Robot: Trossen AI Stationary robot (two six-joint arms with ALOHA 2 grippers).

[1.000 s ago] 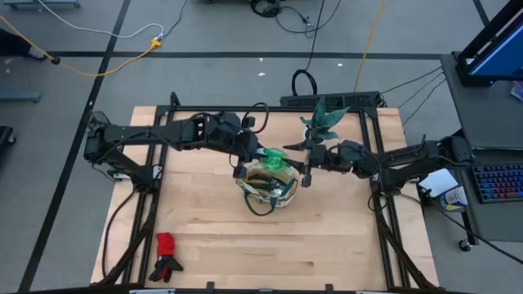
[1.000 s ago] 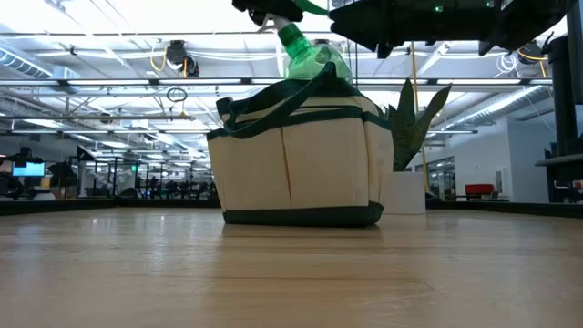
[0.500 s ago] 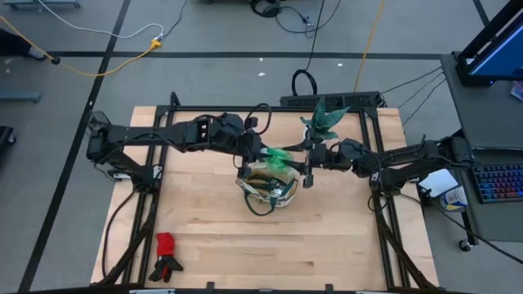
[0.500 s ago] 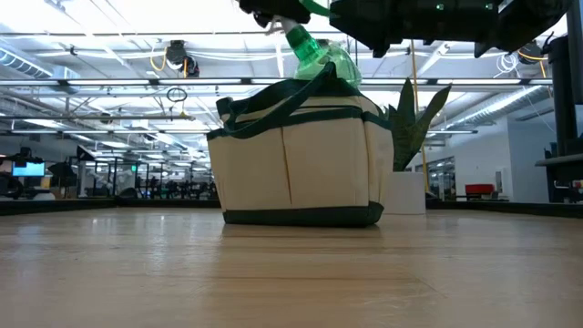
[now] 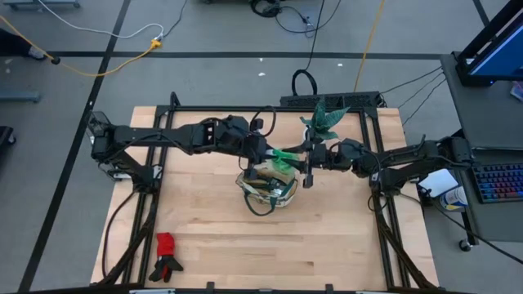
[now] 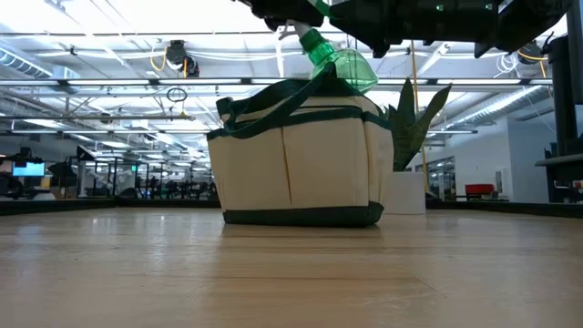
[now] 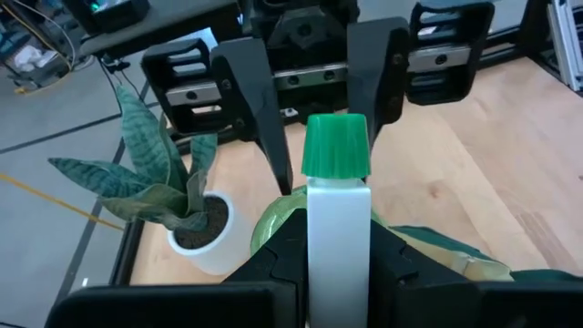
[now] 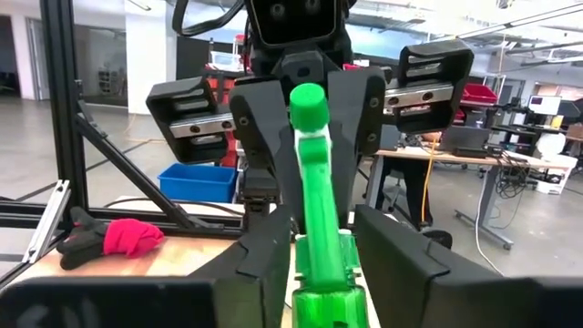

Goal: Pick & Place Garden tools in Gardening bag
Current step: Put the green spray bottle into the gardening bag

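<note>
The green spray bottle with a white trigger head hangs tilted over the open top of the beige gardening bag, which stands on its base mid-table. My left gripper is shut on the bottle's head. My right gripper faces it from the table's right. It is open, with a finger on either side of the bottle's end; I cannot tell whether it touches. The red-and-black gloves lie at the near left. My left gripper pinches the bottle's white trigger head between its two fingers, coming about level from the table's left. The green nozzle cap sticks out past the fingertips. The bottle is tilted, neck up, its body over the bag's rim.
A spiky green plant in a white pot stands just behind the bag at the far side, close to my right gripper. The bag's dark loop handles stand up around its opening. Bare wood lies on the near half of the table.
My left gripper has moved toward the table's right edge, toward my right gripper, carrying the spray bottle. The bottle has shifted right over the bag and tipped further, its base swinging toward my right gripper.
</note>
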